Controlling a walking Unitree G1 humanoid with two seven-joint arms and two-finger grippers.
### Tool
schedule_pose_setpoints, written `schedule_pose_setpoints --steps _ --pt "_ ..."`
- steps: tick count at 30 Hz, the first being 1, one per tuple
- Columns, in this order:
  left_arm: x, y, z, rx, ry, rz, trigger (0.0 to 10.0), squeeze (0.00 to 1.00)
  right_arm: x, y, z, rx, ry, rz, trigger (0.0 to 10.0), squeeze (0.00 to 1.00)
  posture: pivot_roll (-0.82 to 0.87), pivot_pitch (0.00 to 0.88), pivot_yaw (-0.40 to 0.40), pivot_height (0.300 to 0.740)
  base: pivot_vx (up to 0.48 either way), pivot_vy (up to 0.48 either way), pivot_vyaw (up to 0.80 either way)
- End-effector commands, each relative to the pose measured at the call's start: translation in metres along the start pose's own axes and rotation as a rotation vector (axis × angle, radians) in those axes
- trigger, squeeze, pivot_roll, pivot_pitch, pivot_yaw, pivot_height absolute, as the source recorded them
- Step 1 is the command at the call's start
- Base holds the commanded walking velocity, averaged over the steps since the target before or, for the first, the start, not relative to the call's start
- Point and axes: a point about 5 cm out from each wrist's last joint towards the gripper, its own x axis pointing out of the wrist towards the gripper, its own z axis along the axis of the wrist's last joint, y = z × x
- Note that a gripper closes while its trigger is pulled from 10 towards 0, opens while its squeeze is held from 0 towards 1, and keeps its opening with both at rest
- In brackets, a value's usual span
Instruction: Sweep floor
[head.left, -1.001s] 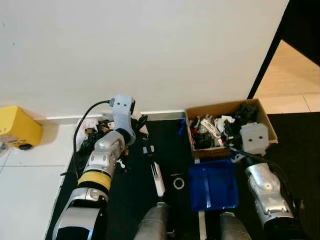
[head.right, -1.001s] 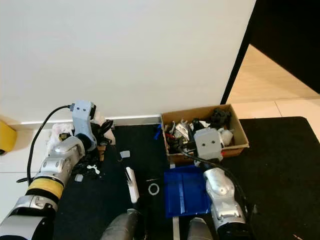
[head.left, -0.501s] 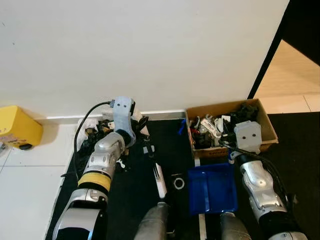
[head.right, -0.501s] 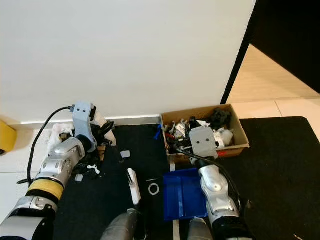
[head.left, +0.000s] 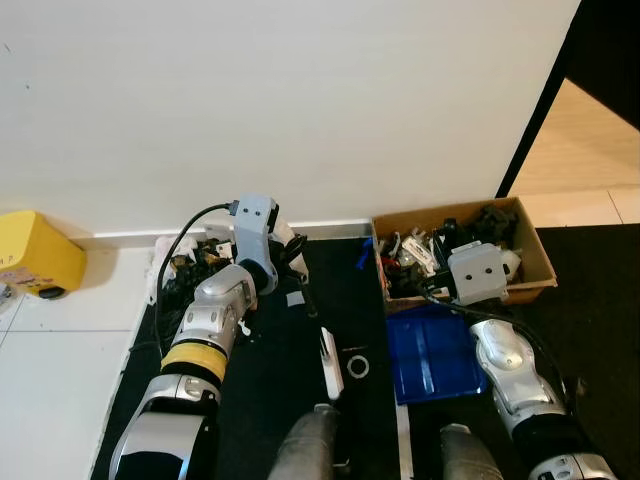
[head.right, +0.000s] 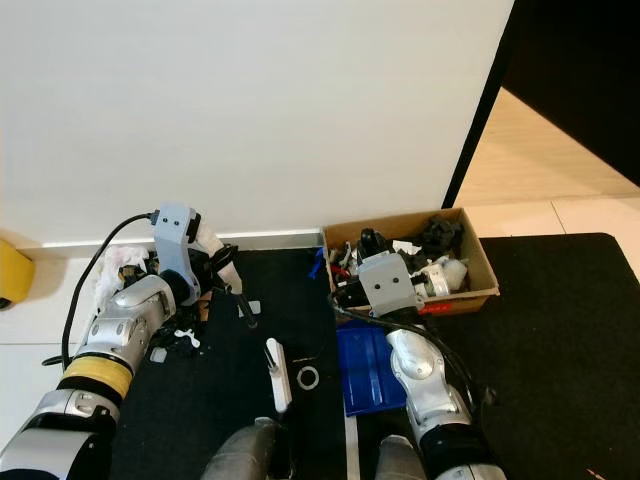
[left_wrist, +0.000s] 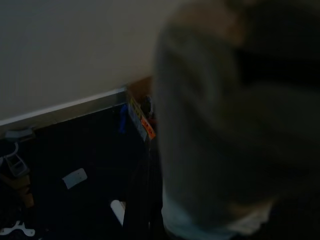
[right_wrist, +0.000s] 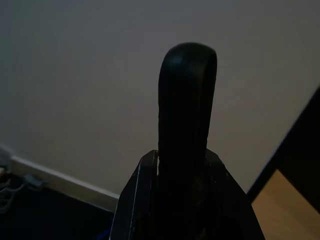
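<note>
While dustpan (head.left: 432, 352) lies flat on black mat (head.right: 560, 330), scoop mouth toward white brush, right arm sits just beside it, nearer arm by far. Right gripper (right_wrist: 186, 150) points up toward wall; black fingers look pressed together around dark handle, likely dustpan's, not certain. White brush (head.right: 277, 372) lies inward of left arm, long axis toward robot. Left gripper (head.left: 285, 250) high above floor, holding brush's handle. Judgement: debris lies left of pan.
</note>
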Motion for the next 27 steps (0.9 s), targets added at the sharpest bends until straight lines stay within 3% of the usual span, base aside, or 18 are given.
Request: schedule_pose_setpoints --steps 1,11,18,27 --pt "-0.001 -0.001 -0.005 -0.007 0.009 -0.011 10.0 0.0 -0.001 0.003 0.001 -0.001 -0.022 0.004 10.0 0.0 0.14 0.206 0.156 0.74 0.0 0.0 0.0" --pt "-0.002 0.0 -0.009 -0.008 0.025 -0.006 10.0 0.0 -0.016 0.023 -0.022 0.043 0.109 0.072 10.0 0.0 0.14 0.205 0.152 0.74 0.0 0.0 0.0" --pt "0.0 -0.002 -0.018 -0.014 0.067 -0.024 10.0 0.0 -0.014 0.02 -0.021 0.05 0.096 0.076 10.0 0.0 0.13 0.203 0.147 0.74 0.0 0.0 0.0" --pt "0.02 -0.026 -0.029 -0.073 0.116 -0.101 10.0 0.0 -0.005 0.018 -0.017 0.05 0.073 0.106 10.0 0.0 0.11 0.201 0.142 0.74 0.0 0.0 0.0"
